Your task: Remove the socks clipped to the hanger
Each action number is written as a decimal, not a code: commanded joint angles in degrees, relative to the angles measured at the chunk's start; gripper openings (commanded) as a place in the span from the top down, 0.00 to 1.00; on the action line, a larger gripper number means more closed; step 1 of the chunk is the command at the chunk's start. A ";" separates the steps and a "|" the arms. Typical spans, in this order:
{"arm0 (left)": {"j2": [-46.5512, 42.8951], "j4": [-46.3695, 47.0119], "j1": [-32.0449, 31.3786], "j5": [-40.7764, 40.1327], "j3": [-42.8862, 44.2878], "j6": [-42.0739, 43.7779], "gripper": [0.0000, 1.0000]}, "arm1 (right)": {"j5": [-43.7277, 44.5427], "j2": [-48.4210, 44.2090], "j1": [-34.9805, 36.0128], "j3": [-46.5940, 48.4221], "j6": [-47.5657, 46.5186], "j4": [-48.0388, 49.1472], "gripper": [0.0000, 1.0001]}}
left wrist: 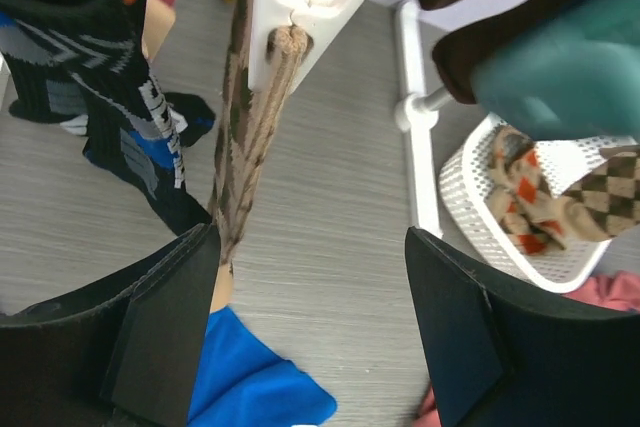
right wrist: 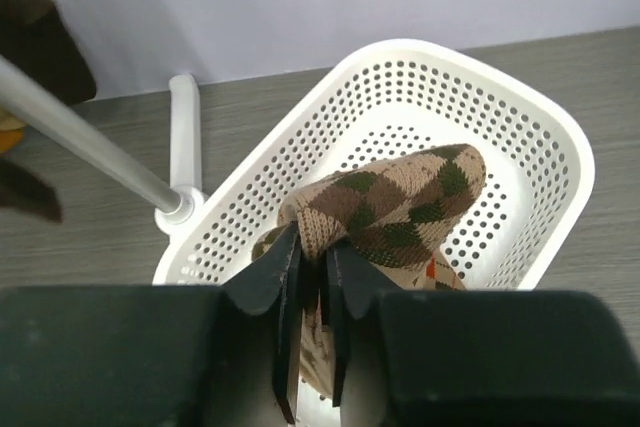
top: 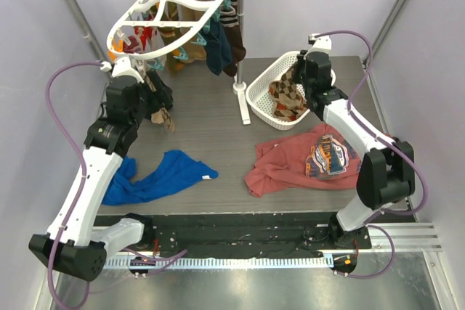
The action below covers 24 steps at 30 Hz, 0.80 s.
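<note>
My right gripper pinches an argyle sock above the basket for dropping — left gripper gapes around a clipped tan sock.

Robot lab test cell, plain lilac walls, grey table, metal mounting rail, purple cables
</note>
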 commanded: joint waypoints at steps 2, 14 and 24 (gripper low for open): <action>2.46 3.21 0.20 -2.60 0.57 2.18 0.24 | -1.88 6.75 -2.44 5.82 2.29 0.08 0.61; 2.47 2.77 0.20 -1.63 0.57 5.17 1.00 | -5.04 5.37 -2.80 7.94 2.47 -8.80 0.34; -0.61 -0.92 0.20 9.16 2.06 -0.44 1.00 | -21.48 -12.46 0.08 -9.44 7.83 6.89 0.35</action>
